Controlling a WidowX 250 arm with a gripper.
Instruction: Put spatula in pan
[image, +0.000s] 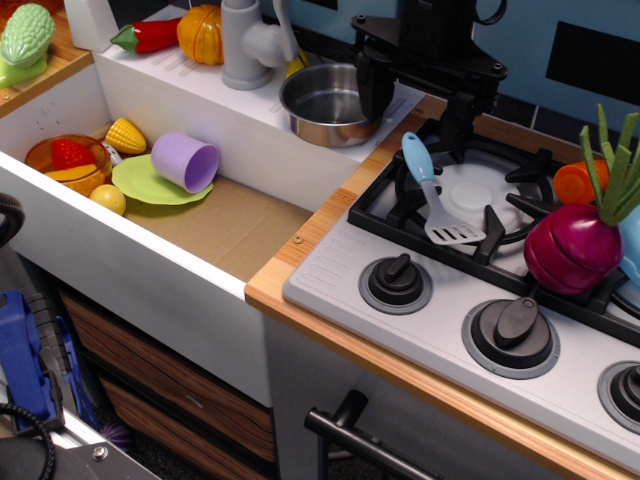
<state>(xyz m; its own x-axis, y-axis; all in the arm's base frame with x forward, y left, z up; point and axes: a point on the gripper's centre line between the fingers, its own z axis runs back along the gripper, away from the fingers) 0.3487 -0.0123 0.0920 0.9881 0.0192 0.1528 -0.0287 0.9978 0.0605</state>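
Note:
The spatula has a light blue handle and a grey slotted blade. It lies flat on the black burner grate of the toy stove, blade toward the front. The shiny steel pan stands empty on the white ledge behind the sink, left of the stove. My black gripper hangs between the two, above the spatula's handle end. Its left finger reaches down in front of the pan's right rim and its right finger is over the stove's back left corner. The jaws stand apart and hold nothing.
The sink basin holds an orange bowl of toy food, a purple cup lying on a green plate, and toy corn. A grey faucet stands left of the pan. A purple toy vegetable and a carrot sit on the stove's right side.

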